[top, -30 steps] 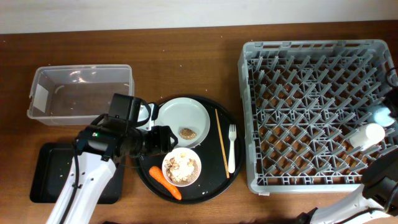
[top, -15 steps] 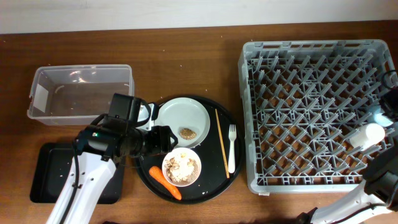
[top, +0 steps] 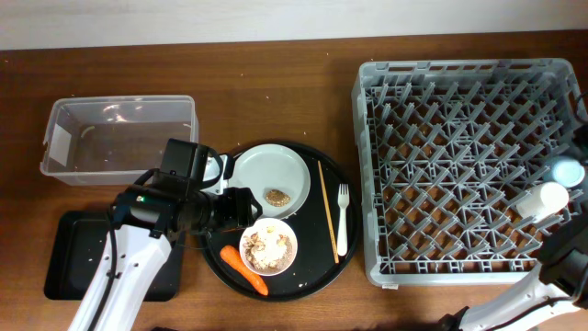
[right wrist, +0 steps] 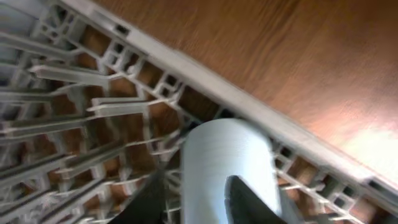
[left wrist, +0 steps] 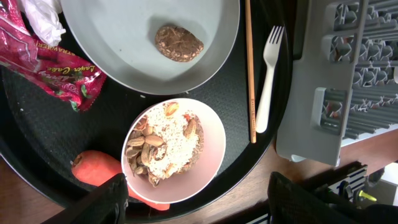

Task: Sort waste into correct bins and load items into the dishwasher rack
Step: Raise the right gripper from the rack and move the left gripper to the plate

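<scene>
My left gripper (left wrist: pixel 199 184) hangs open over the white bowl (left wrist: pixel 208 149) of food scraps, holding nothing. Beside the bowl lie the carrot (left wrist: pixel 96 169), the red wrapper (left wrist: pixel 53 68), a white tissue wad (left wrist: pixel 40 12), the pale plate (left wrist: pixel 118 56) with a brown scrap (left wrist: pixel 179 42), a chopstick (left wrist: pixel 250 68) and the white fork (left wrist: pixel 267 81). In the dishwasher rack (top: pixel 459 74) the small blue cup (top: pixel 567 171) rests near the right wall, next to the white cup (top: pixel 542 199). My right gripper (right wrist: pixel 198 182) stands part open just above the blue cup (right wrist: pixel 227 155), its jaws apart.
The plate, bowl, chopstick and fork sit on a large round black tray (top: pixel 312 268). The clear tub (top: pixel 119 138) stands at the back left and the shallow black tray (top: pixel 69 257) at the front left, partly under my left arm. The rack's right wall runs just behind the cups.
The right gripper has opened and let go of the blue cup, which now shows fully in the rack. The left arm has not moved.
</scene>
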`<state>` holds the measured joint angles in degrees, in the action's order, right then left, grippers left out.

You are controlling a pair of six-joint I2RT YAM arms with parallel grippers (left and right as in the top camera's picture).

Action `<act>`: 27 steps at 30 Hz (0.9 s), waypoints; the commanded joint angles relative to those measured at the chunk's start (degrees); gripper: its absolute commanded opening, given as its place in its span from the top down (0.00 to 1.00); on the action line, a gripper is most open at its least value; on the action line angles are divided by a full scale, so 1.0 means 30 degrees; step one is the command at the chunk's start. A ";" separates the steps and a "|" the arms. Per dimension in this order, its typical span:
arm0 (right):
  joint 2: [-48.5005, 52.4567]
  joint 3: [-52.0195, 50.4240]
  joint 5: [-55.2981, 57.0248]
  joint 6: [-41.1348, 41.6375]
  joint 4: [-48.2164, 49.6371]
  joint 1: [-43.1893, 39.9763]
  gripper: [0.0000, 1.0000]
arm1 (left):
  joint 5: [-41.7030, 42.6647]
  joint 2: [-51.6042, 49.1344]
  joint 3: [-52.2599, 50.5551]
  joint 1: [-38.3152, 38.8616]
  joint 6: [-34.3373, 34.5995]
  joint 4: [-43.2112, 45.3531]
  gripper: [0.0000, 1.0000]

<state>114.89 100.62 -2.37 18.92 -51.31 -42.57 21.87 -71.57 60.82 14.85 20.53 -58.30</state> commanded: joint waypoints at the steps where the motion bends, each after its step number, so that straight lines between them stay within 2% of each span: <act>1: -0.0080 0.0947 -0.3315 -0.0029 -0.0051 0.0044 0.36 | -0.0233 0.0066 0.0029 -0.0095 -0.0299 -0.0022 0.28; 4: -0.0707 0.1938 -0.4335 -0.0160 -0.1209 0.0117 0.30 | -0.0233 0.0066 0.0029 -0.0095 -0.0299 -0.0029 0.28; 5: -0.1020 0.2339 -0.4787 -0.0291 -0.1880 0.0189 0.29 | -0.0240 0.0066 0.0029 -0.0095 -0.0306 -0.0022 0.25; 9: -0.2528 0.2820 -0.7045 -0.2499 -0.4612 0.1027 0.26 | -0.0313 0.0066 0.0029 -0.0095 -0.0306 0.0124 0.18; 14: -0.3781 0.2820 -0.7293 -0.5275 -0.8211 0.3300 0.21 | -0.1188 0.0066 0.0029 -0.0095 -0.0306 0.0117 0.16; 18: -0.4116 0.2820 -0.7271 -0.6768 -1.1220 0.5916 0.21 | -0.2419 0.0066 0.0029 -0.0095 -0.0306 0.0036 0.14; 19: -0.4116 0.2820 -0.7162 -0.6870 -1.1752 0.6484 0.21 | -0.2739 0.0066 0.0029 -0.0095 -0.0306 -0.0022 0.08; 21: -0.4109 0.2798 -0.6965 -0.7213 -1.2801 0.8247 0.21 | -0.3177 0.0066 0.0029 -0.0095 -0.0306 -0.0189 0.01; 27: -0.4109 0.2703 -0.6047 -0.7308 -1.4134 1.3172 0.21 | -0.3322 0.0066 0.0029 -0.0095 -0.0313 -0.0262 0.01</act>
<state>103.66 108.33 -22.04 -1.76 -92.84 -9.58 13.37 -71.57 60.80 14.85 20.32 -58.98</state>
